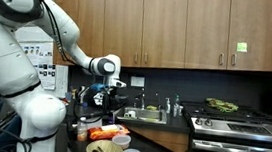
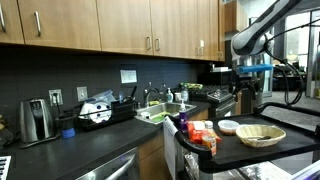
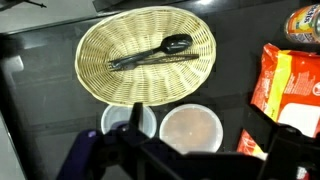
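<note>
Gripper, jaws wide and empty, hovers over a round plastic tub just beside wicker basket holding black spoon.

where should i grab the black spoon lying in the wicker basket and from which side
Take the black spoon by the middle of its handle, coming straight down from above. It lies flat in the shallow wicker basket, so a side approach would likely hit the rim. Set the jaws across the slim handle, not the wider bowl end on the right.
</note>
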`<control>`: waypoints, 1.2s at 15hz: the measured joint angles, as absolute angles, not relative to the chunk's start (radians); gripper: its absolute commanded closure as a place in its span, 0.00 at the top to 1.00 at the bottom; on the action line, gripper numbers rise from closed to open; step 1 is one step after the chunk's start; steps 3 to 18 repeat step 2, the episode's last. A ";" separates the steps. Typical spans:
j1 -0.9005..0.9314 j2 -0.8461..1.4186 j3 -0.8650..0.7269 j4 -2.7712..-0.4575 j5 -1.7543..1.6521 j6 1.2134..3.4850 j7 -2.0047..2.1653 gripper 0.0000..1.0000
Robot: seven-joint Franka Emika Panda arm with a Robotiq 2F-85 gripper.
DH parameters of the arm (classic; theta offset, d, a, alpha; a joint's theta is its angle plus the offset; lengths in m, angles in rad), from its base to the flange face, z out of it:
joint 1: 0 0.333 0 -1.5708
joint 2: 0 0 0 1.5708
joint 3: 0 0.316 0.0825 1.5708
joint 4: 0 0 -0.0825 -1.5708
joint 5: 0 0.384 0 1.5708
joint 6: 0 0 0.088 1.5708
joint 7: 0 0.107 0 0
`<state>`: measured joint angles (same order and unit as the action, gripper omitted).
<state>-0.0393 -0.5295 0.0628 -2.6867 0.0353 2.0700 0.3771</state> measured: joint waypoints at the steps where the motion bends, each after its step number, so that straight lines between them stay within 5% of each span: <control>1: -0.037 -0.532 0.067 -2.675 0.035 2.057 0.360 1.00; 18: -0.036 -0.535 0.073 -2.663 0.034 2.044 0.350 1.00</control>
